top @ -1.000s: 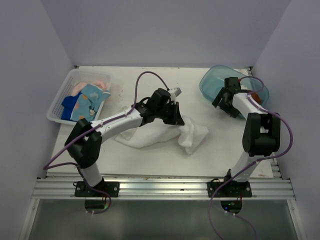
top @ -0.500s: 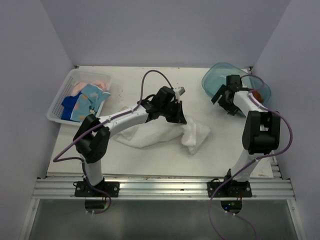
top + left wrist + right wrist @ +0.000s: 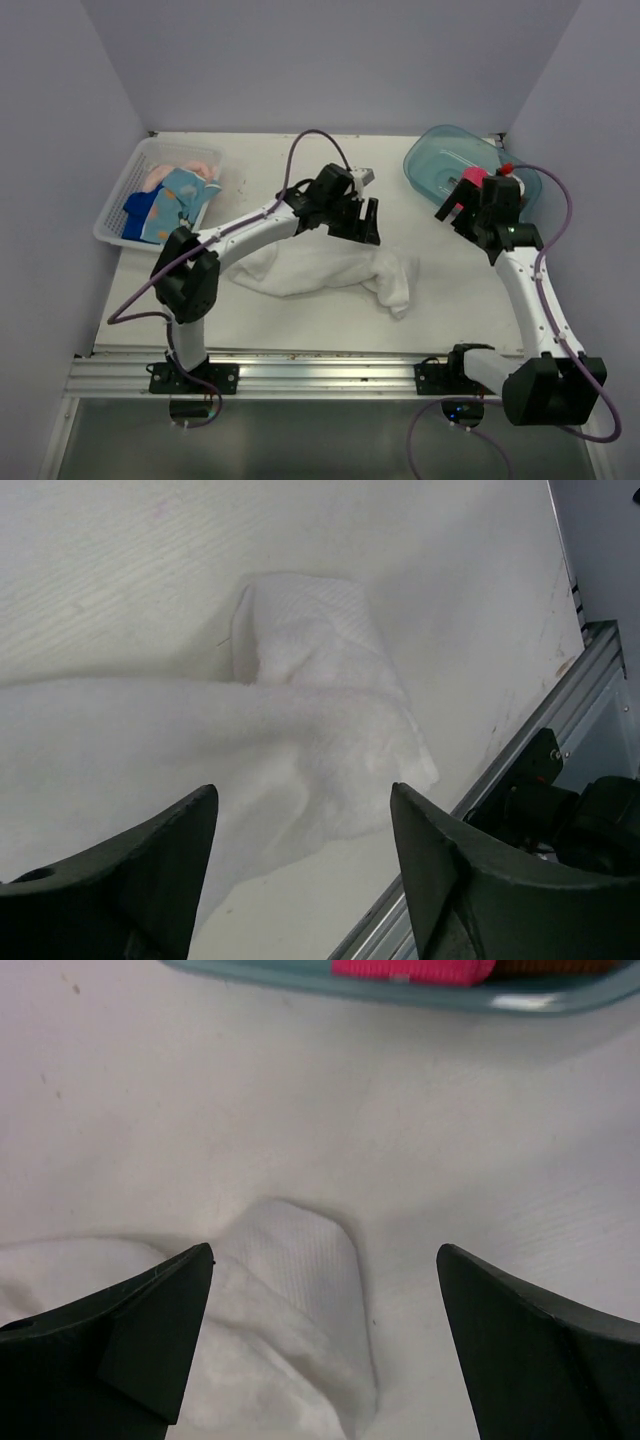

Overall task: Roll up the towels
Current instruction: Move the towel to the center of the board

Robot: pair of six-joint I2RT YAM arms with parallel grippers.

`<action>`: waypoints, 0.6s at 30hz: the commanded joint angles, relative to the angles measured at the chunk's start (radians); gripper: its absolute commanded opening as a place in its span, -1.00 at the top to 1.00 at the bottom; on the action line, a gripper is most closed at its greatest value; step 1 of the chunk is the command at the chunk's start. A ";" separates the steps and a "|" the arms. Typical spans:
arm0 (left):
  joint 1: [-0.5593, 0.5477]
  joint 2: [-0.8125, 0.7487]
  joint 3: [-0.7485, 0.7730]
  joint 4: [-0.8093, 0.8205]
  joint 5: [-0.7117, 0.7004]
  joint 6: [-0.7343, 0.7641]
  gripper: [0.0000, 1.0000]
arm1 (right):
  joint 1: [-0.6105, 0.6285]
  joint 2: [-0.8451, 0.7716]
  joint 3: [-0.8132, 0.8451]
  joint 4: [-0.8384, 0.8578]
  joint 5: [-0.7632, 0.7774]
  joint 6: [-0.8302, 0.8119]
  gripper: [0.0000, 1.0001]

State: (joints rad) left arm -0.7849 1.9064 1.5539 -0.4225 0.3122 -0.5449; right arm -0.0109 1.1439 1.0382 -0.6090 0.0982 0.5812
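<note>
**White towel placement relative to both grippers**

We find the white towel [image 3: 320, 270] spread on the counter [image 3: 450, 300], between the two arms and nearer the left one. Its long axis runs left to right across the counter. The left end lies flat and tapers toward the left arm. The right end is bunched into a thick fold that turns toward the near edge.

The left gripper [image 3: 365, 228] hangs over the far edge of the towel, just left of the bunched end. Its jaws stand apart and nothing is between them. In the left wrist view the cloth lies loose below the fingers [image 3: 130, 880].

The right gripper [image 3: 455, 212] is also spread wide and empty. It sits near the tub [image 3: 430, 160], to the right of the towel and on its far side. In the right wrist view the bunched end lies ahead between its fingers. A pink towel [image 3: 410, 968] rests in the tub.

We judge the left gripper to be the nearer one for any grasp. Rolling should proceed along the long axis, so the bunched right end needs flattening first.

The other towels remain in the basket [image 3: 112, 222] at far left, well apart from both grippers.
</note>
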 commanded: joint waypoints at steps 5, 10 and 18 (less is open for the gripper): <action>0.246 -0.338 -0.231 -0.172 -0.278 0.078 -0.44 | 0.314 -0.098 -0.190 -0.152 0.006 0.047 -0.95; 0.289 -0.446 -0.348 -0.320 -0.540 0.079 -0.56 | 0.436 -0.122 -0.297 -0.152 0.038 0.160 -0.93; 0.342 -0.353 -0.477 -0.231 -0.518 0.100 -0.41 | 0.443 -0.047 -0.336 -0.052 -0.049 0.141 -0.24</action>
State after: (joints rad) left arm -0.4568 1.5032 1.0954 -0.6895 -0.1711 -0.4717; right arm 0.4255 1.0698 0.6876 -0.7227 0.0818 0.7109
